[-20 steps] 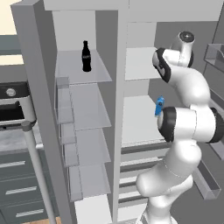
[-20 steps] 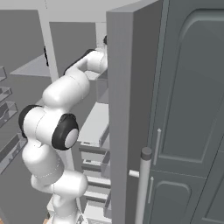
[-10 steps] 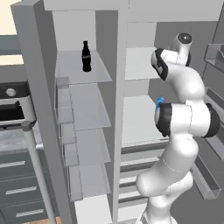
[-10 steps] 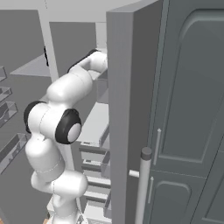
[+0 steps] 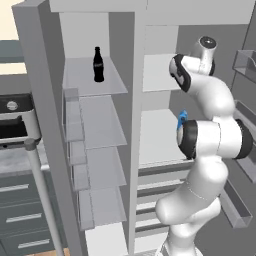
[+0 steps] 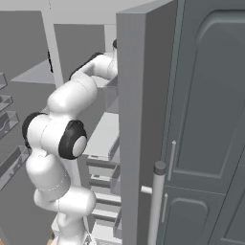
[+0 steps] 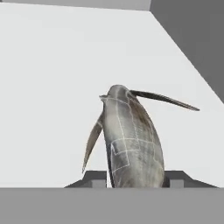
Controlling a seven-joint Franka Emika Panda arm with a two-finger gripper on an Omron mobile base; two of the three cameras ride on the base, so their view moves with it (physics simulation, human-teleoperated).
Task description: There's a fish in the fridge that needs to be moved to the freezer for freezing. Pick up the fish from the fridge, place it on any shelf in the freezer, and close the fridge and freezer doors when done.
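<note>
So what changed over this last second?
The arm's upper links shifted a little further in toward the upper fridge shelf. In the hand view the gripper sits around the fish. The bottle and both doors stayed put.

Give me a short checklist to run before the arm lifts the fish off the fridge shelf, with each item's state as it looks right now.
1. Fish sits between the hand's fingertips, one dark tip on each side: ok.
2. Fingers actually pressing on the fish: cannot tell; the contact is hidden at the bottom of the hand view.
3. White shelf around the fish free of other items to catch on: ok.
4. Freezer side open, with clear shelves to receive the fish: ok.
5. Bottle stands upright on the top freezer shelf, leaving lower shelves free: ok.
6. Fridge door open beside the arm: ok.
</note>
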